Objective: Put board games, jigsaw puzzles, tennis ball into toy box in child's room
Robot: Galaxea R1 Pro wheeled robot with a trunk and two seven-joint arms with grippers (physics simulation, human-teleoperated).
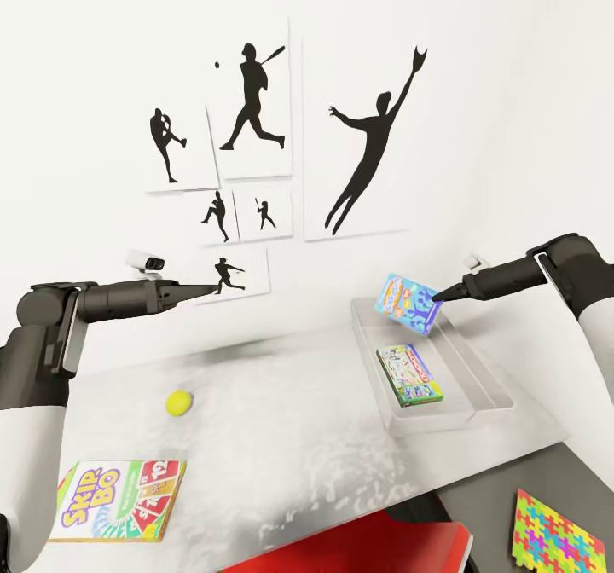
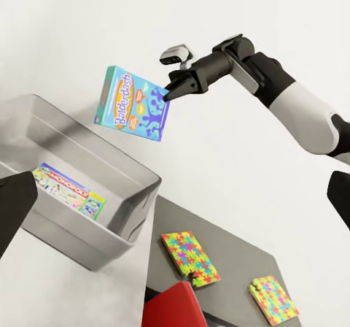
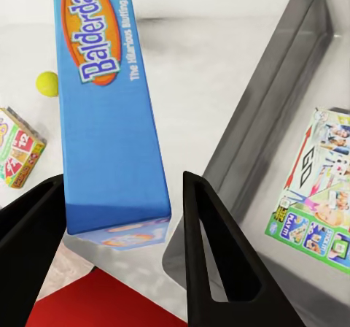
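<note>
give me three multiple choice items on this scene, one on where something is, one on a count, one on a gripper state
1. Where is the green-edged board game?
A. inside the toy box
B. on the red chair
C. beside the tennis ball

2. How many jigsaw puzzles lie on the dark grey end of the table?
A. none
B. two
C. four

3. What is the right gripper doing?
A. hanging open over the SKIP-BO box
B. holding the blue board game in the air
C. pressing on the tennis ball

Answers:
1 A, the head view shows it flat on the bin's floor.
2 B, the left wrist view shows one jigsaw puzzle and a second jigsaw puzzle.
3 B, the blue box hangs tilted at the gripper, above the bin's far end.
</note>
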